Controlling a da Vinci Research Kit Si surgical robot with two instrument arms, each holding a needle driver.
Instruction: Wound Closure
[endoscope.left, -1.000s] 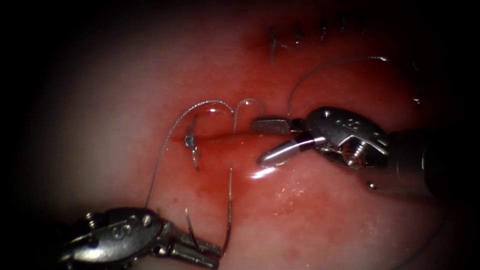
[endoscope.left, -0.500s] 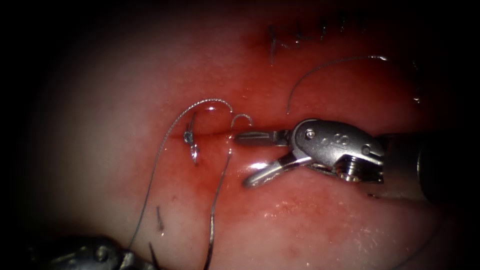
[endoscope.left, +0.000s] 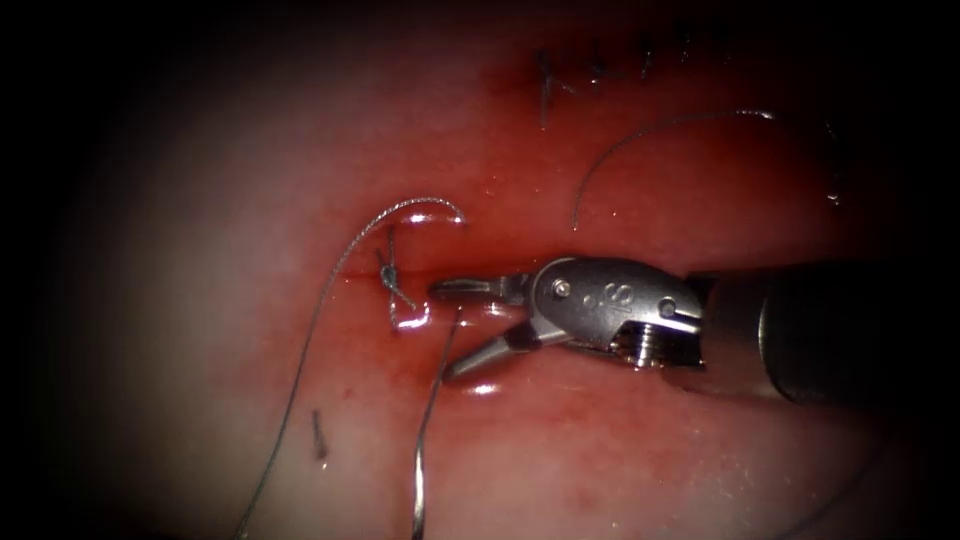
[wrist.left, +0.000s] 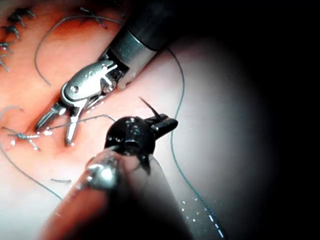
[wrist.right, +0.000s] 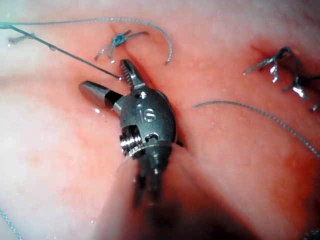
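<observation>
**Wound closure: items at the cut**

- Right tool (endoscope.left: 445, 330): claw spread wide, holding nothing, tips at the cut (endoscope.left: 355, 279) just right of a tied knot (endoscope.left: 388, 272).
- Left tool (wrist.left: 165, 124): claw closed on the needle (wrist.left: 148, 106), a dark pointed end sticking out past the tips (grip point along the curve impossible to tell); needle clear of the tissue (endoscope.left: 650, 450).
- Thread (endoscope.left: 425, 440): one strand from the cut beside the right claw's lower jaw down to the endoscope view's lower edge; a second, arched over the knot, trailing down the left side.
- Red fluid (endoscope.left: 480, 390): wet around the cut.
- Finished stitches (endoscope.left: 600, 70): in a row, well above.
</observation>
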